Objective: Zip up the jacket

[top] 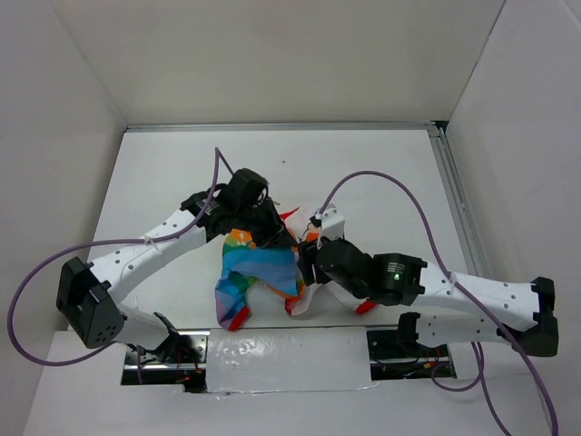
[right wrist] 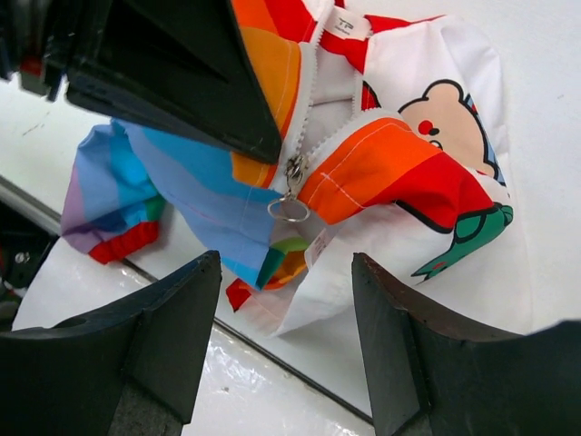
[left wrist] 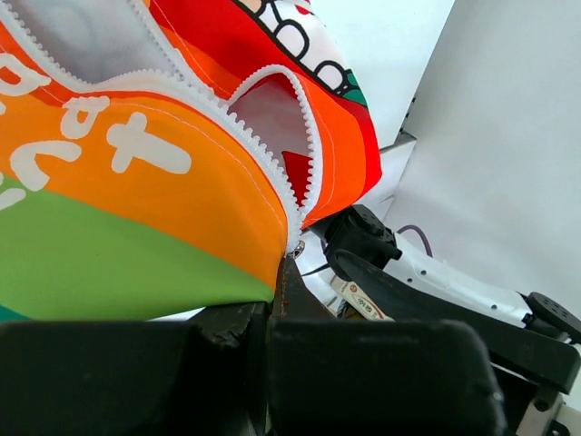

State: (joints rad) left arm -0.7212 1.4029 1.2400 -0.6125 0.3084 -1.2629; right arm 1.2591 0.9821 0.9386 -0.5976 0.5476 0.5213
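The jacket (top: pixel 259 272) lies bunched on the white table, with rainbow stripes, red cuffs and a cartoon print (right wrist: pixel 454 127). My left gripper (top: pixel 263 227) is shut on the jacket's orange front edge beside the white zipper teeth (left wrist: pixel 272 173). In its wrist view (left wrist: pixel 268 318) the jaws are pressed together on the fabric. The metal slider with its ring pull (right wrist: pixel 289 209) hangs at the join of the two zipper sides, just under the left gripper's black fingers (right wrist: pixel 182 82). My right gripper (right wrist: pixel 286 318) is open and empty, a short way below the pull and not touching it.
A shiny taped strip (top: pixel 290 359) runs along the table's near edge. White walls enclose the table on three sides, with a metal rail (top: pixel 454 191) on the right. Purple cables (top: pixel 381 177) loop above both arms. The right arm (left wrist: pixel 436 272) shows close beside the left gripper.
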